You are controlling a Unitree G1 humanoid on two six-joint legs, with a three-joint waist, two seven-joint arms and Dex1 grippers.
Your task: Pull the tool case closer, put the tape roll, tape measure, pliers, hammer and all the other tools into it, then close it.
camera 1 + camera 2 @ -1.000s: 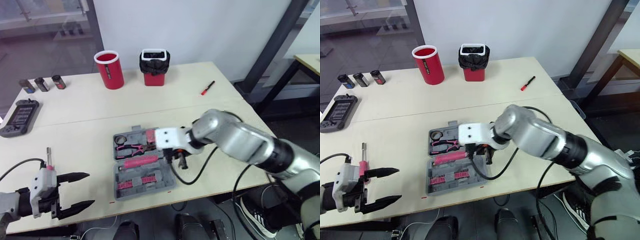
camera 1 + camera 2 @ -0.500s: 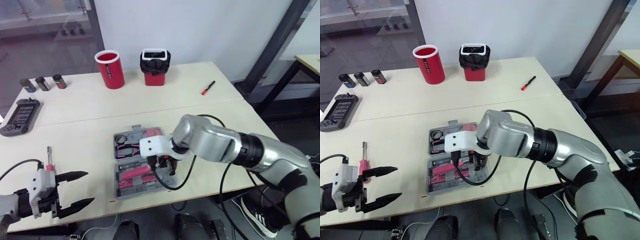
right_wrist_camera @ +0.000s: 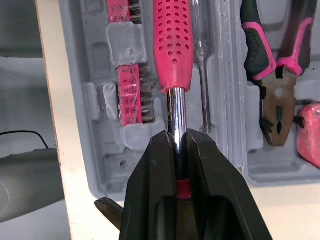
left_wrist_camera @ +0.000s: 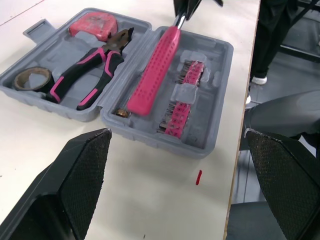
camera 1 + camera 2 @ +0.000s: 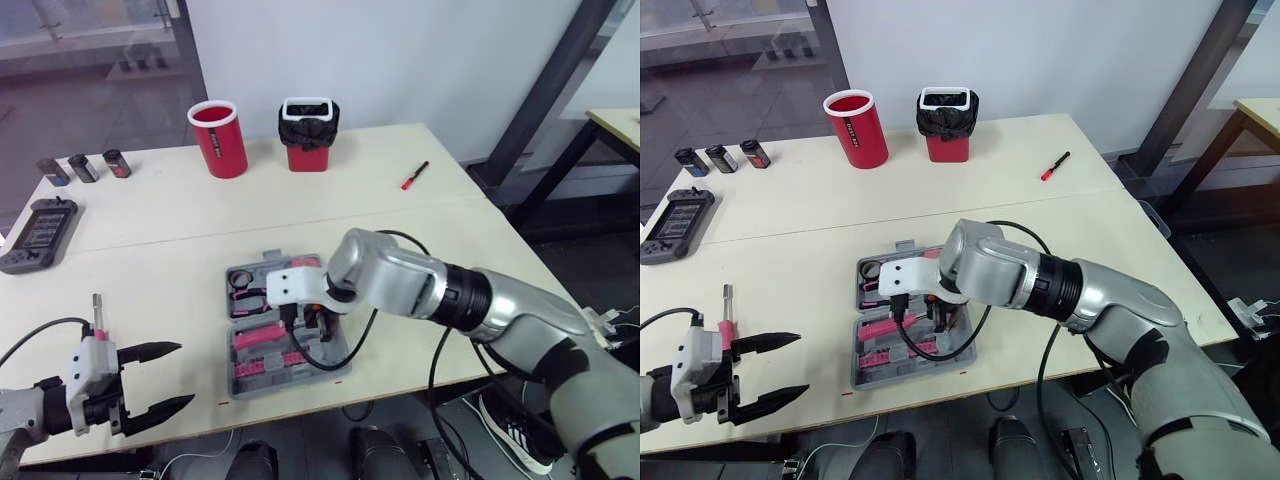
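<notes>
The grey tool case (image 5: 290,381) lies open near the table's front edge. Its far half holds the tape roll (image 4: 31,79), the pink-handled pliers (image 4: 92,70) and the red tape measure (image 4: 94,24). My right gripper (image 3: 176,145) is shut on the steel shaft of the hammer (image 3: 172,45), whose pink handle lies over the near half beside the pink bits (image 4: 180,100). My left gripper (image 5: 183,374) hangs open at the near left, apart from the case. A pink screwdriver (image 5: 98,318) lies on the table just behind it.
A red cup (image 5: 219,138) and a red bin with a black liner (image 5: 308,125) stand at the back. A red pen (image 5: 415,175) lies at the far right. A handheld device (image 5: 38,233) and three small dark blocks (image 5: 82,166) sit at the far left.
My right gripper has moved left and nearer with the hammer, bringing the handle down over the case's near half. The left gripper has stayed in place, open.
</notes>
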